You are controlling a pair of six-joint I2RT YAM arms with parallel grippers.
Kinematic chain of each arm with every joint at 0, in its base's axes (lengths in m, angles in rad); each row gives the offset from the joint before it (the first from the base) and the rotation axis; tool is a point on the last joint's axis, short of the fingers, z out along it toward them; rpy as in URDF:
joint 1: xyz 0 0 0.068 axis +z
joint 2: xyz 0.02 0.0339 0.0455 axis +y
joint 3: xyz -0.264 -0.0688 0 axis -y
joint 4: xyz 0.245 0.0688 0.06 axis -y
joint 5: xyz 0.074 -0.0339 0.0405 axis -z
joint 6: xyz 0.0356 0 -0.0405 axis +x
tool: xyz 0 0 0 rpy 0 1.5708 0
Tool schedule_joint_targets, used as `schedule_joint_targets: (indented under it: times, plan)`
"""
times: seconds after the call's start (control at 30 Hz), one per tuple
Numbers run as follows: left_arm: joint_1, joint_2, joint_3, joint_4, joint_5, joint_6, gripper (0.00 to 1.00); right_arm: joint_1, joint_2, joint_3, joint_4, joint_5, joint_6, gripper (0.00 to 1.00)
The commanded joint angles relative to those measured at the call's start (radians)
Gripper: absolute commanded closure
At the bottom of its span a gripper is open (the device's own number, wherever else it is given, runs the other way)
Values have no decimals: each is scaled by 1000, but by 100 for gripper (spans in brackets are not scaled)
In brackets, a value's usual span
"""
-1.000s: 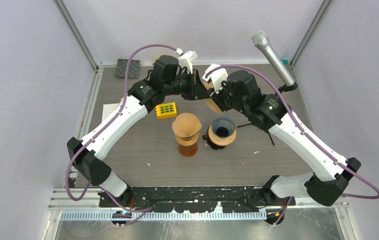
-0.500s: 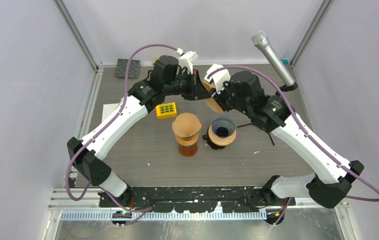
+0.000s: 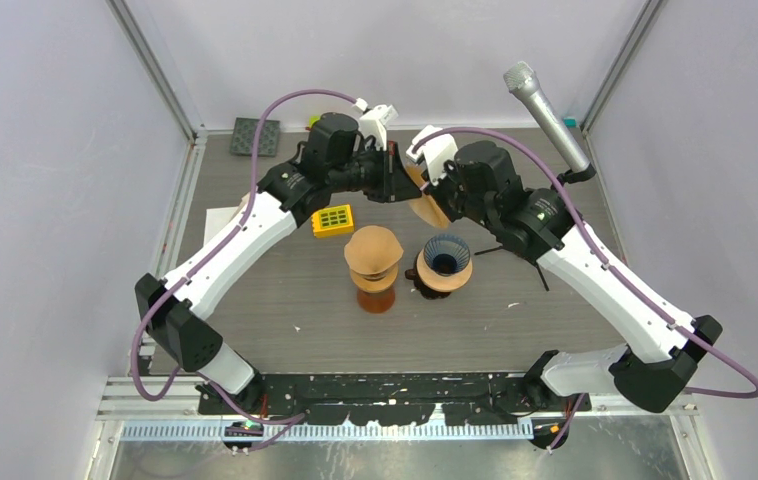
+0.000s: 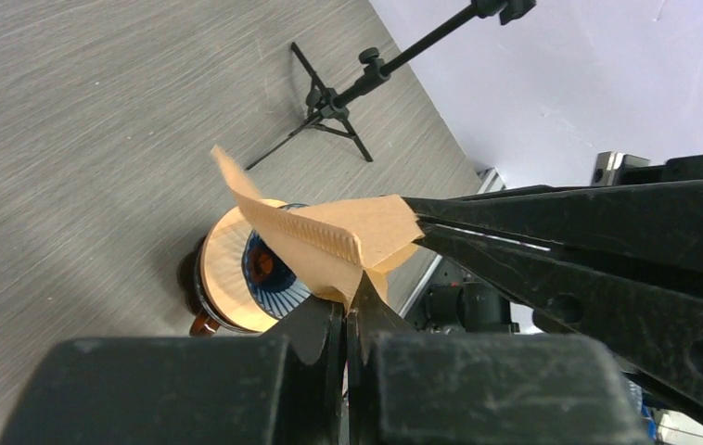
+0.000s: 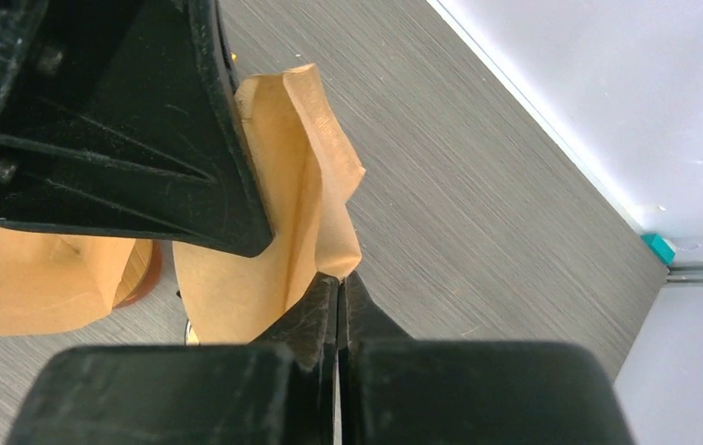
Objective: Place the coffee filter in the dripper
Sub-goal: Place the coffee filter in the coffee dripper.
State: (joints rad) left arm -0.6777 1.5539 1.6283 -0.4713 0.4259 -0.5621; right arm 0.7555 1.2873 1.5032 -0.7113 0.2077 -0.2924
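Left arm (image 3: 240, 235) and right arm (image 3: 605, 280) converge forward — left tool (image 4: 348, 301) and right tool (image 5: 339, 278) tip-to-tip, jaws closed.

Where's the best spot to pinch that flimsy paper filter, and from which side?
At its edges, one gripper from each side: the left gripper and right gripper each pinch an edge of the coffee filter. It's flat folded paper, so opposing pinches could spread it open for the dripper.

Two white-and-black arms wearing purple cables.
The left arm (image 3: 240, 240) and right arm (image 3: 605, 280) are showing white link shells between black joint housings above the black mounting rail (image 3: 385, 385). A purple cable (image 3: 300, 94) is looping along each, and farthest from the rail, matte black fingers (image 4: 607, 209) with round screw holes are tapering to thin tips.
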Motion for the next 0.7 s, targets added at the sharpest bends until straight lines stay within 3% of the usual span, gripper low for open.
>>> schedule_joint_targets:
  times: [0.0, 0.57, 0.67]
  plan:
    - [4, 12, 40, -32, -53, 56, 100, 5, -5, 47, 41, 50, 16, 100]
    - [3, 56, 85, -101, -131, 107, 100, 5, -29, 22, 75, 94, 24, 100]
    - [2, 59, 87, -90, -109, 100, 100, 5, -28, 13, 70, 57, 35, 91]
